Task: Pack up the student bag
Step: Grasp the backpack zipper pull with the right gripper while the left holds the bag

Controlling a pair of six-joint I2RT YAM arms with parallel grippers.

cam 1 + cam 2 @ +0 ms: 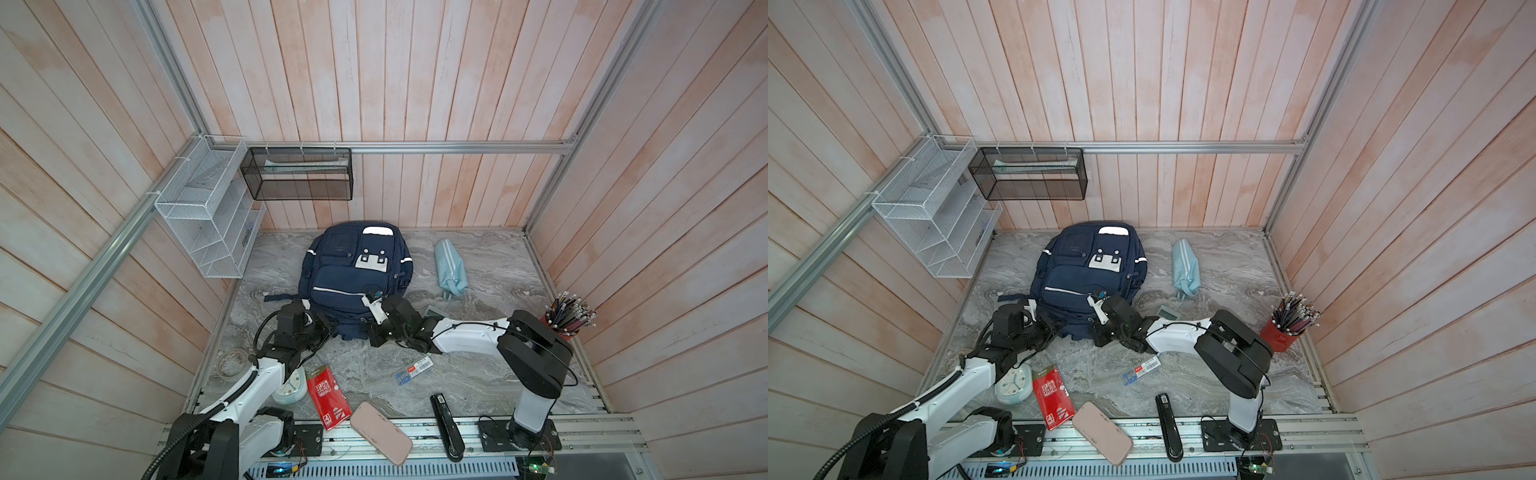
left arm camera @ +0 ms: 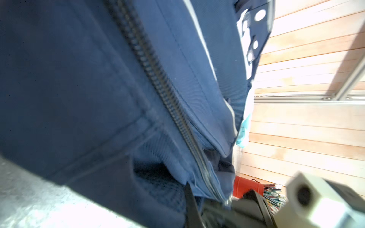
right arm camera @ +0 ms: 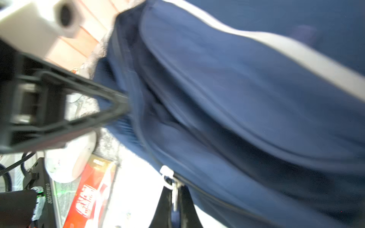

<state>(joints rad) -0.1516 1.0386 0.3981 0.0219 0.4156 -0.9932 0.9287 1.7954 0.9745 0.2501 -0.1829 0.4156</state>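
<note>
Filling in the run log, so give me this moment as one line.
stage: both pincers on student bag | left pincer: shut on bag fabric | right pincer: shut on zip pull

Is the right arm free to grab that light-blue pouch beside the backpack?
Probably not yet. The pouch lies in the open, but the right gripper is shut on the student bag's zipper pull; it would have to let go first.

Pink plank walls (image 1: 415,83) beyond and flanking the left gripper (image 3: 124,103) and right gripper (image 3: 174,197), grey marbled tabletop (image 1: 478,374) beneath both, white wire shelf (image 1: 199,208) and black mesh basket (image 1: 297,174) high beyond the left gripper
</note>
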